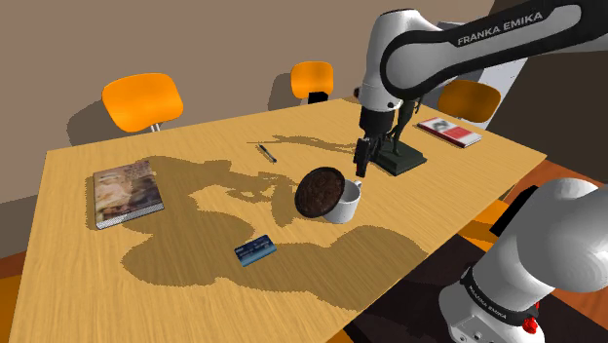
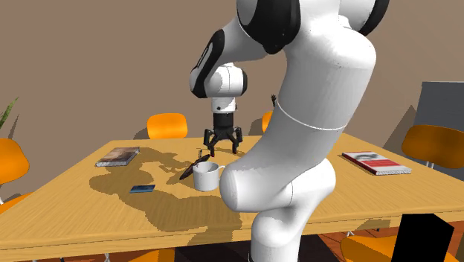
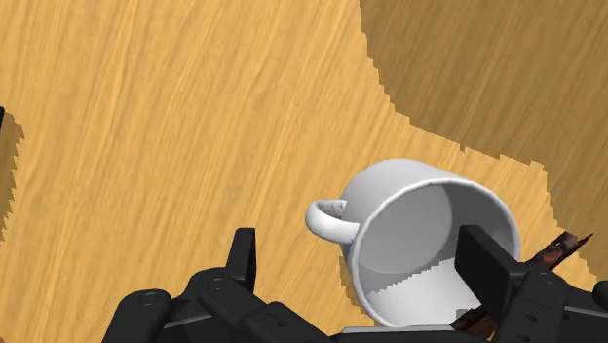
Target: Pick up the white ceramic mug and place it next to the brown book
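White mug (image 1: 349, 205) below arm (image 1: 468, 44) lettered "FRANKA EMIKA"

I count one wooden table (image 1: 88, 253). On it sit one white mug (image 1: 346, 203), one dark round disc (image 1: 319, 192), one small blue card (image 1: 255, 250), one slim pen (image 1: 266, 153), one black angular object (image 1: 401, 158) and two books: a brown-covered book (image 1: 127, 191) and a red-and-white book (image 1: 449, 131). In the shoulder view, three orange chairs (image 1: 143, 99) stand beyond it.

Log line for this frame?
phase: pre-grasp | gripper: open, over white mug | mug: upright, not held | brown book: away from mug
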Robot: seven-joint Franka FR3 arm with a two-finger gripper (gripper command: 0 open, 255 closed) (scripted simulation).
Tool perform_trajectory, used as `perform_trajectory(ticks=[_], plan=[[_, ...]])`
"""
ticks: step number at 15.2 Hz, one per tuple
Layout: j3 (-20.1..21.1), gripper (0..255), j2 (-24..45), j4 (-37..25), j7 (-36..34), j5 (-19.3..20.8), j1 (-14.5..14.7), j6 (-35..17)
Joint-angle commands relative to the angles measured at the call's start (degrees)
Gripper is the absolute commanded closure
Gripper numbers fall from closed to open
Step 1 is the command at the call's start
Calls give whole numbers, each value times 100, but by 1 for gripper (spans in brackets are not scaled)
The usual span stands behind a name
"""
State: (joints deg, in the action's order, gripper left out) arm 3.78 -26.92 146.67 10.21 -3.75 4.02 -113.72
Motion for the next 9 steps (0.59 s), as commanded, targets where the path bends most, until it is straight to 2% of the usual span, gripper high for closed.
perform_trajectory(ticks=[1,3,9], plan=[[71,0,428,-34,86,-5,77,-454],[133,0,841,-82,172,7,141,-866],[158,0,1095,144,178,2,153,-1350]])
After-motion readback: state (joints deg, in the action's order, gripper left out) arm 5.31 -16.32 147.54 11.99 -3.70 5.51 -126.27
